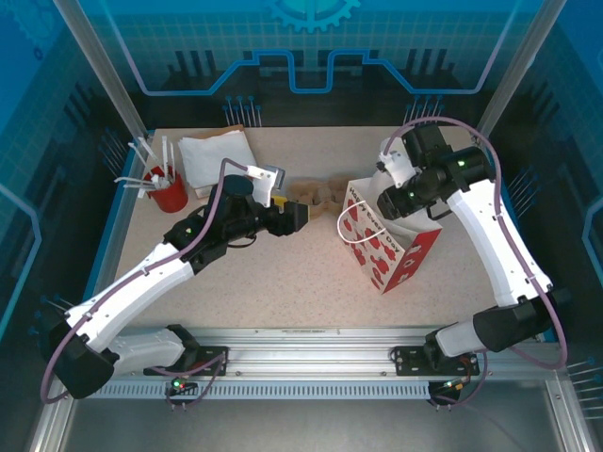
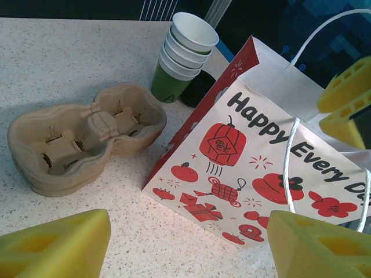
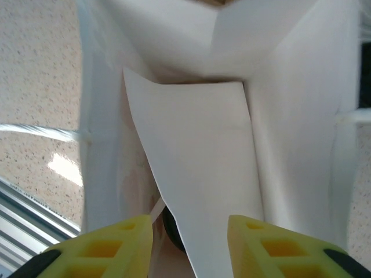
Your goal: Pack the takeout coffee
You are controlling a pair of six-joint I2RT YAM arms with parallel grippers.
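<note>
Pulp carrier [image 2: 87,136] nr cup stack [image 2: 184,55]; red cup [image 1: 171,196] + white paper pile [image 1: 217,155] back-left.

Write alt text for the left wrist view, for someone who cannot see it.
A white and red paper bag lettered "Happy Every" stands on a speckled table, right of a stack of brown pulp cup carriers. Behind them stands a stack of lidless white and green cups. The open left hand shows yellow fingers at the bottom corners.
</note>
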